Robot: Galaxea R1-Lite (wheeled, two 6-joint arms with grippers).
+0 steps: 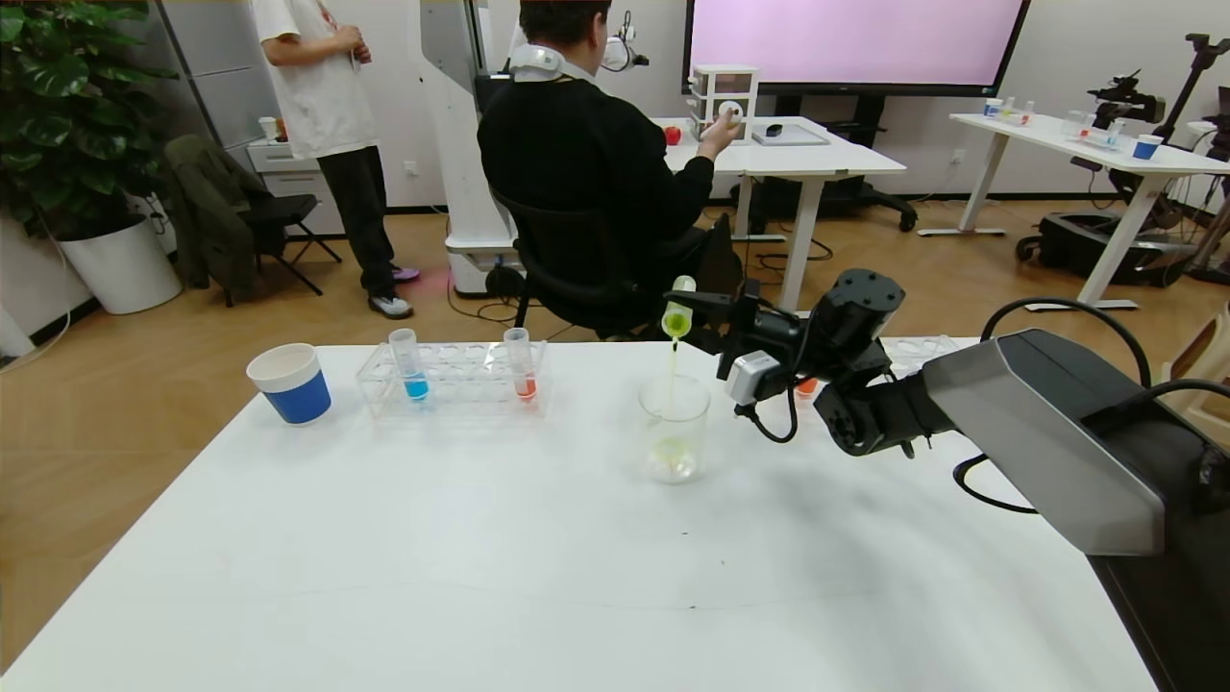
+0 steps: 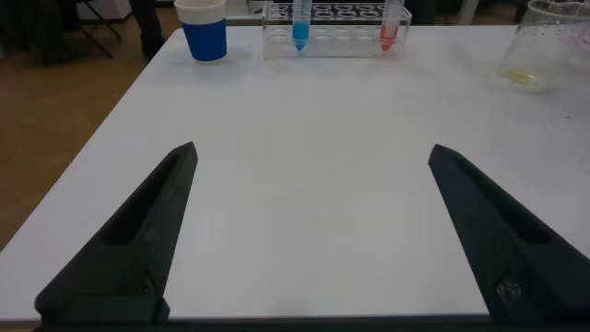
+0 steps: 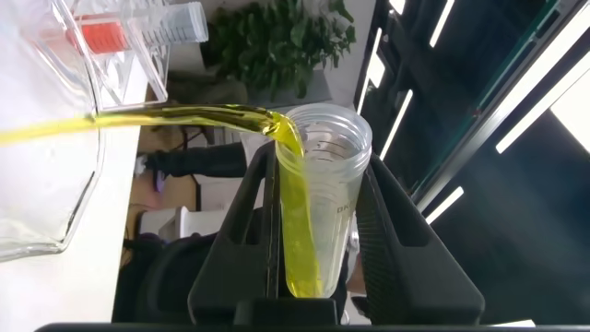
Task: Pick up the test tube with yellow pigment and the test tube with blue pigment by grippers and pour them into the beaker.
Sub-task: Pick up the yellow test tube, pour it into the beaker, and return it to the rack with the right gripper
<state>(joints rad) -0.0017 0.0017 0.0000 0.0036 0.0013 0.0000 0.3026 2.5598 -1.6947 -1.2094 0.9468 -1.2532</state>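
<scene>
Head view: right claw (image 1: pixel 694 306) pours yellow tube (image 1: pixel 677 309) into beaker (image 1: pixel 674 428).

head camera looked down across the white table (image 1: pixel 538 577); left wrist camera skimmed it low, sharing the beaker (image 2: pixel 544 46). right wrist camera sat close behind its tilted tube (image 3: pixel 318 203).

The left gripper (image 2: pixel 309 235) lies outside the head view, its fingers (image 2: pixel 129 244) cut by the left wrist view's edge, as is the beaker (image 2: pixel 544 51), while the right gripper (image 3: pixel 318 231) hides the test tube with yellow pigment's (image 3: pixel 323 184) rounded end.
</scene>
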